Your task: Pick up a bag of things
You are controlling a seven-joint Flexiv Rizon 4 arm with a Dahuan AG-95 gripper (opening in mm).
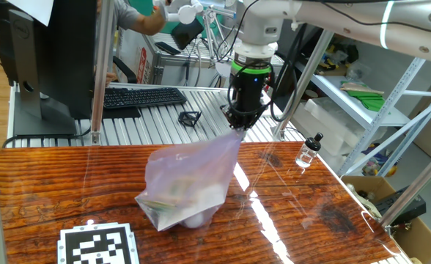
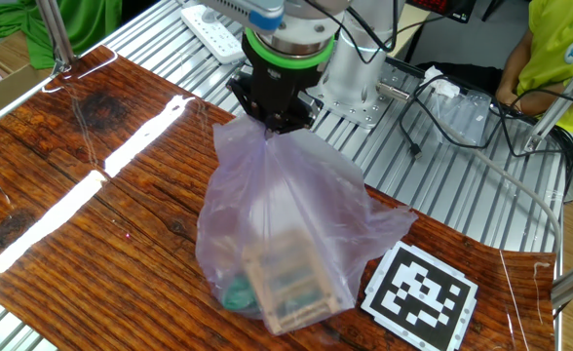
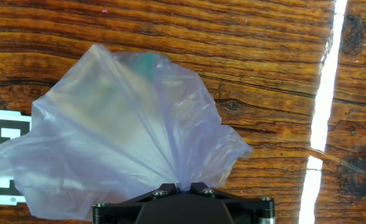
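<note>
Where pinched, bag (image 2: 286,219) below claw (image 2: 272,125).

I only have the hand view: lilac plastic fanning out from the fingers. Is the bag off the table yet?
Observer: Not clearly. In one fixed view the bag hangs stretched from the gripper, its bottom at the wooden table.
Operator: Are the things inside?
Observer: Yes, the things sit bunched at the bottom: a tan block, a green piece beside it.
Operator: Anything nearby to avoid?
Observer: A small clear bottle stands at the table's edge, apart from the bag.
</note>
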